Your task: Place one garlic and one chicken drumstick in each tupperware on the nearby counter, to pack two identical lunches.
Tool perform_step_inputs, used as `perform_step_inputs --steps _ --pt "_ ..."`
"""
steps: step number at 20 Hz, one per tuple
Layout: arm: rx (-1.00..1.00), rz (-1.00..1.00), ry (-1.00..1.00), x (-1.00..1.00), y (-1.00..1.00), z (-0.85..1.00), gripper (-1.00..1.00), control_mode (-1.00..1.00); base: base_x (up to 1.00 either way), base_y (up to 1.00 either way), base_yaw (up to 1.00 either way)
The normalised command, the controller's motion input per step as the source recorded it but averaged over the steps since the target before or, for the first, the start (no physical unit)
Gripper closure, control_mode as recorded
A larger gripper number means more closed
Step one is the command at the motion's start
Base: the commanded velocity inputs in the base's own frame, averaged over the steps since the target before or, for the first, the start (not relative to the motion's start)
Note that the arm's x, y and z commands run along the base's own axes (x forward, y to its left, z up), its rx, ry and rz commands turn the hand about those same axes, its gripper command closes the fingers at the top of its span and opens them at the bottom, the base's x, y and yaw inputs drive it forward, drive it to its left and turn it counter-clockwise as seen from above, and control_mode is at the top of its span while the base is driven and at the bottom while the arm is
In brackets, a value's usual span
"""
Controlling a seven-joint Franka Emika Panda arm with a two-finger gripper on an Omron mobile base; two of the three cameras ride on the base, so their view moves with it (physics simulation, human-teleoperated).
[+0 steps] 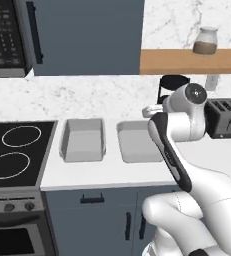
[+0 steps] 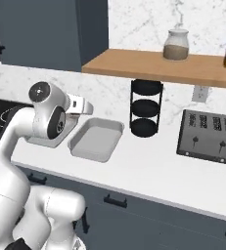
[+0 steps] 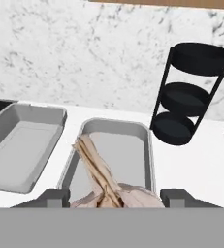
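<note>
The robot's gripper [image 3: 114, 196] is closed around a garlic bulb [image 3: 104, 180], its two dark fingertips [image 3: 50, 197] pressing either side of the bulb while the tan stem points forward. The garlic hangs above the right-hand grey tupperware [image 3: 145, 145] on the white counter [image 1: 112, 170]. A second grey tupperware [image 3: 16, 145] sits just beside it, to the left. A black three-tier rack [image 3: 188, 92] stands near the right tray.

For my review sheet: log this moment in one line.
gripper: shut on garlic | above right tupperware | left tupperware: empty
</note>
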Motion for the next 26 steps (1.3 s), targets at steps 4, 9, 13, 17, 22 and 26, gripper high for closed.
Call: perform_step_inputs --steps 4,9,13,17,22,26 --pt "0.00 0.00 0.00 0.00 0.00 0.00 1.00 1.00 0.32 0.25 -0.42" --pt "0.00 0.00 0.00 0.00 0.00 0.00 1.00 1.00 0.53 0.63 -0.38" --pt "0.00 -0.03 0.00 0.06 0.00 -0.14 1.00 -1.00 0.34 0.36 -0.18" --pt "0.00 -0.02 0.00 0.11 -0.18 -0.58 1.00 -1.00 0.00 0.00 0.00" --pt "0.01 0.00 0.02 0.26 -0.25 -0.75 1.00 -1.00 0.00 0.00 0.00" --pt "0.06 0.02 0.13 0.39 -0.01 -1.00 1.00 -1.00 0.00 0.00 0.00"
